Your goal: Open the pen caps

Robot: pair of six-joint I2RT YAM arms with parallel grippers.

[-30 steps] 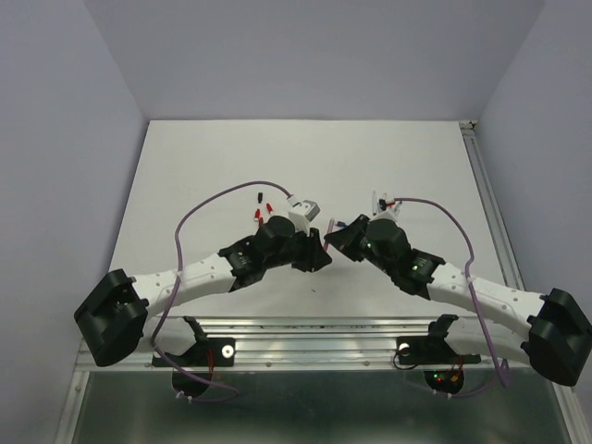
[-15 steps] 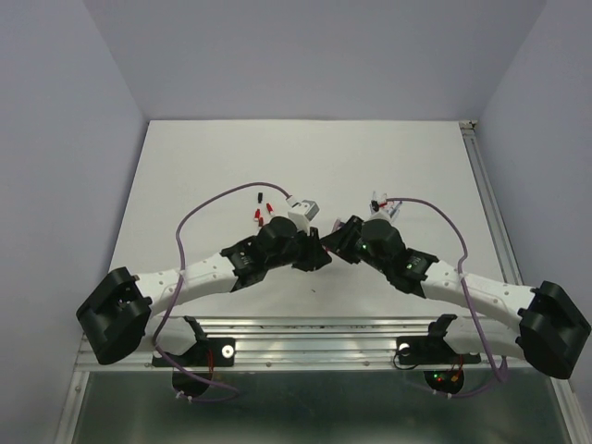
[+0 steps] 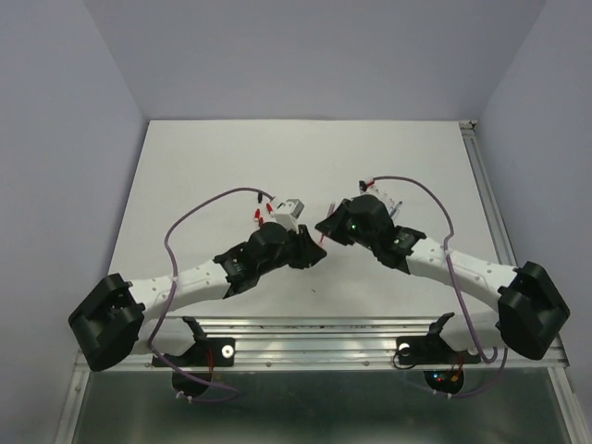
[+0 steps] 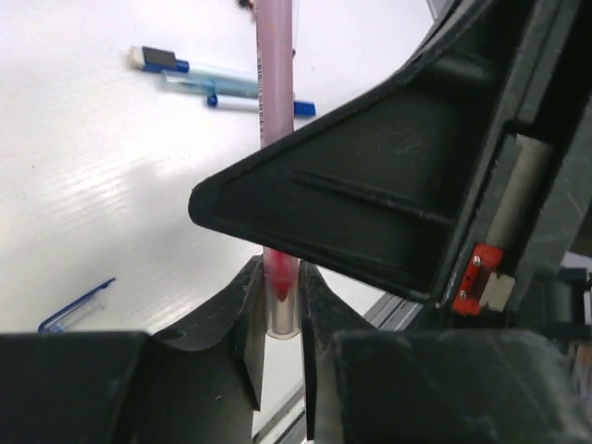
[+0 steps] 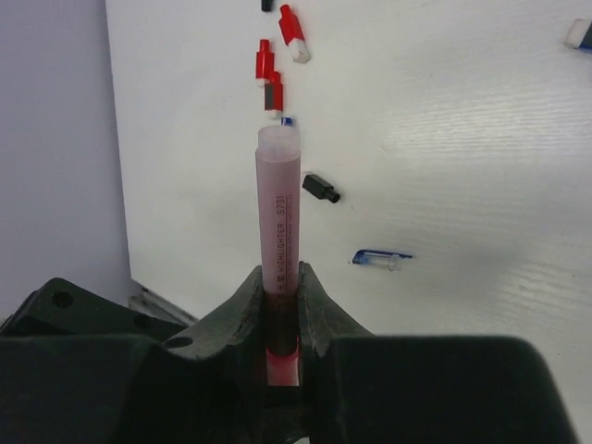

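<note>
A pink highlighter pen point(image 5: 279, 203) is held between both grippers above the table. My right gripper point(image 5: 281, 282) is shut on its pink barrel, and the flat far end points up, away from the table. My left gripper point(image 4: 280, 294) is shut on the pen's clear cap point(image 4: 281, 310), with the red tip showing through it. The right gripper's black body point(image 4: 388, 185) crosses just over the left jaws. In the top view the left gripper point(image 3: 313, 250) and the right gripper point(image 3: 326, 226) meet at mid-table. Loose red caps point(image 5: 291, 26) and a black cap point(image 5: 321, 188) lie below.
Blue-ended pens point(image 4: 217, 81) lie together on the white table point(image 3: 203, 166). A clear blue-clipped cap point(image 5: 379, 258) lies apart, and it also shows in the left wrist view point(image 4: 76, 307). Red caps point(image 3: 258, 216) lie beside the left wrist. Metal rail point(image 3: 314, 333) at the near edge.
The right arm has moved slightly further from its base, its gripper still close to the left one. The left arm has shifted slightly left. The pen stays held by both.
</note>
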